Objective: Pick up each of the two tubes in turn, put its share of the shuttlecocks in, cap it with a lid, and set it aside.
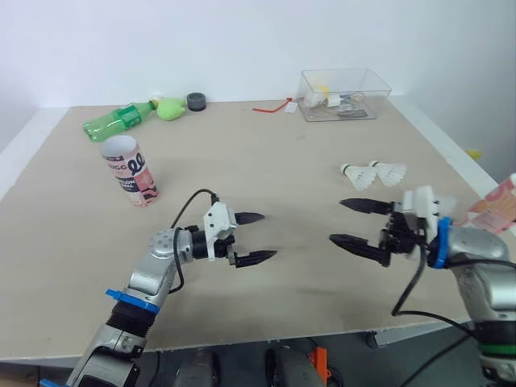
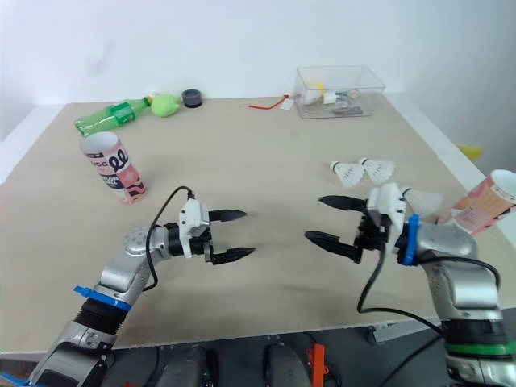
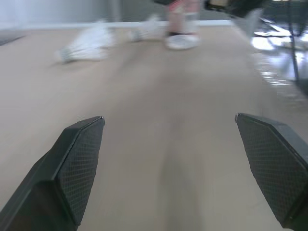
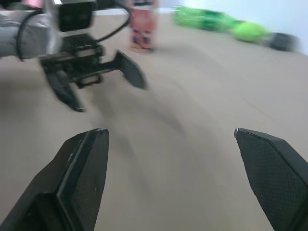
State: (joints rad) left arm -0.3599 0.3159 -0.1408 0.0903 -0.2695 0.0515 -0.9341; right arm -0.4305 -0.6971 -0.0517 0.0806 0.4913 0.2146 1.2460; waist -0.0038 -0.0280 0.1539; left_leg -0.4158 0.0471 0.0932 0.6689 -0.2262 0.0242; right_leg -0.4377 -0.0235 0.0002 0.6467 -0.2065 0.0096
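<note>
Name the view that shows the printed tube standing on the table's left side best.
Left eye view: the tube stands whole, open top and print visible, nothing covering it. The right eye view shows the same; the right wrist view catches its lower part, cropped.

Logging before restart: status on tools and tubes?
Left tool open, empty. Right tool open, empty. Tube upright at left, uncapped; three shuttlecocks loose at right. Nothing in the way.
</note>
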